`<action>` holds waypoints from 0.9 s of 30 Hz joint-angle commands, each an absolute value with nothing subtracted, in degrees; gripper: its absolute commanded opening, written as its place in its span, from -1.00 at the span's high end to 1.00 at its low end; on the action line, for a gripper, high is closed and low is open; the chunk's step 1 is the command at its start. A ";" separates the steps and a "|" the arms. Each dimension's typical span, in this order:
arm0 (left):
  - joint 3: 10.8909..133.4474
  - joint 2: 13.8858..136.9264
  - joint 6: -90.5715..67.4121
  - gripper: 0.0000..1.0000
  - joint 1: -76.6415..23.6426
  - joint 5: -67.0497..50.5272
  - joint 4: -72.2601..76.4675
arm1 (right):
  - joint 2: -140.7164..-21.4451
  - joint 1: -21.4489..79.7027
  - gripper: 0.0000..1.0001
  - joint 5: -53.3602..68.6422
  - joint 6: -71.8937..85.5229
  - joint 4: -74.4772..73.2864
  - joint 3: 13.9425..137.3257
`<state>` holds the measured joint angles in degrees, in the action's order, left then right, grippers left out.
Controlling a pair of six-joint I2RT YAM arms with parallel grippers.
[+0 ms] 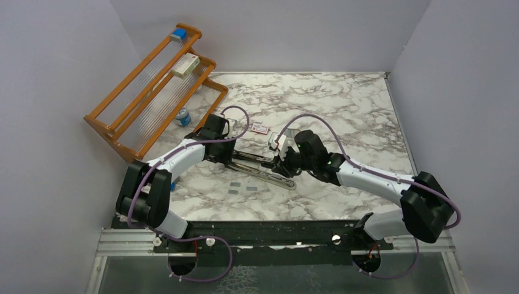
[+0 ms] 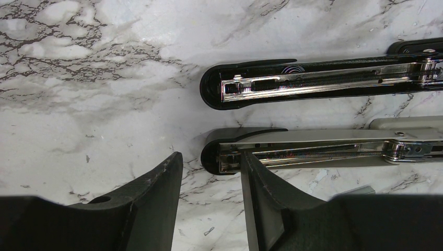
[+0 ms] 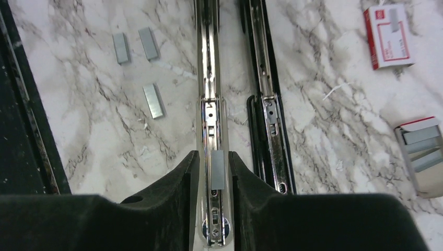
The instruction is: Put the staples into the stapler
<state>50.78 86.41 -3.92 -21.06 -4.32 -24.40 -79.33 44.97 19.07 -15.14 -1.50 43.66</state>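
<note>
The black stapler (image 3: pixel 265 99) lies opened flat, its silver rail up, also in the left wrist view (image 2: pixel 313 78). Beside it lies a light grey stapler-like tool (image 3: pixel 209 78), opened too. My right gripper (image 3: pixel 213 155) hovers above the grey tool's rail, part open. One strip of staples (image 3: pixel 218 170) rests on that rail below the fingers. Three loose strips (image 3: pixel 153 100) lie to the left. The red-and-white packet (image 3: pixel 389 35) and grey tray (image 3: pixel 423 151) sit right. My left gripper (image 2: pixel 211 162) is open at the grey tool's tip (image 2: pixel 222 157), holding nothing.
A wooden rack (image 1: pixel 153 86) with small boxes stands at the back left, a small blue-and-white bottle (image 1: pixel 182 116) at its foot. Grey walls close in the marble table (image 1: pixel 343 110) on three sides. Both arms meet over the two opened tools mid-table.
</note>
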 commanded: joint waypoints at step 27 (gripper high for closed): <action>53.46 87.35 -2.29 0.49 -20.70 -2.78 -23.90 | -83.54 44.90 0.33 16.39 -5.55 5.32 41.32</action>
